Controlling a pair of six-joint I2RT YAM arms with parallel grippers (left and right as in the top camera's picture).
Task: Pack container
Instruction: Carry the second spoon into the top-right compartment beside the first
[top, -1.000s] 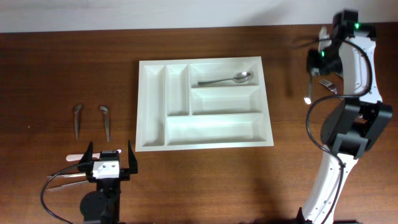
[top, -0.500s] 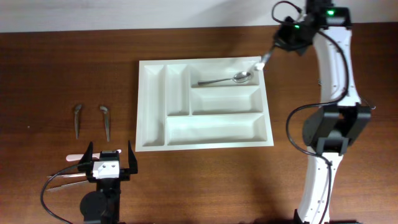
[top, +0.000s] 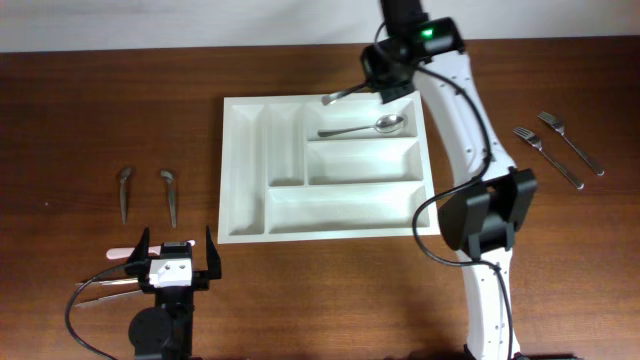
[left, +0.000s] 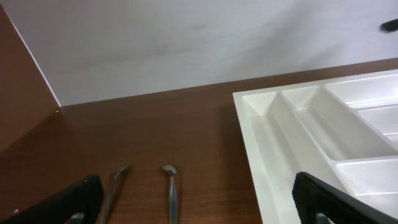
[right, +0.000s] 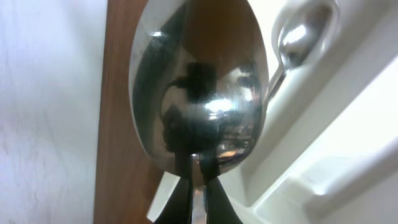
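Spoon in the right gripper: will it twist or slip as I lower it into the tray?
Likely stiff: the held spoon looks like polished metal, so it should not flop. It may pivot, since the right gripper pinches only the thin handle, with the bowl sticking out. Once released, smooth metal on the container plastic would probably slide, perhaps against the other spoon.

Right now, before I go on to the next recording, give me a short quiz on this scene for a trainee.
1. True or false: the container is empty.
2. What does the right gripper hold? A, a fork. B, a spoon. C, nothing.
3. How many forks lie on the table to the right of the container?

Key
1. False: one spoon lies in its top crosswise compartment.
2. B: the held spoon is over the container's far edge.
3. Two.
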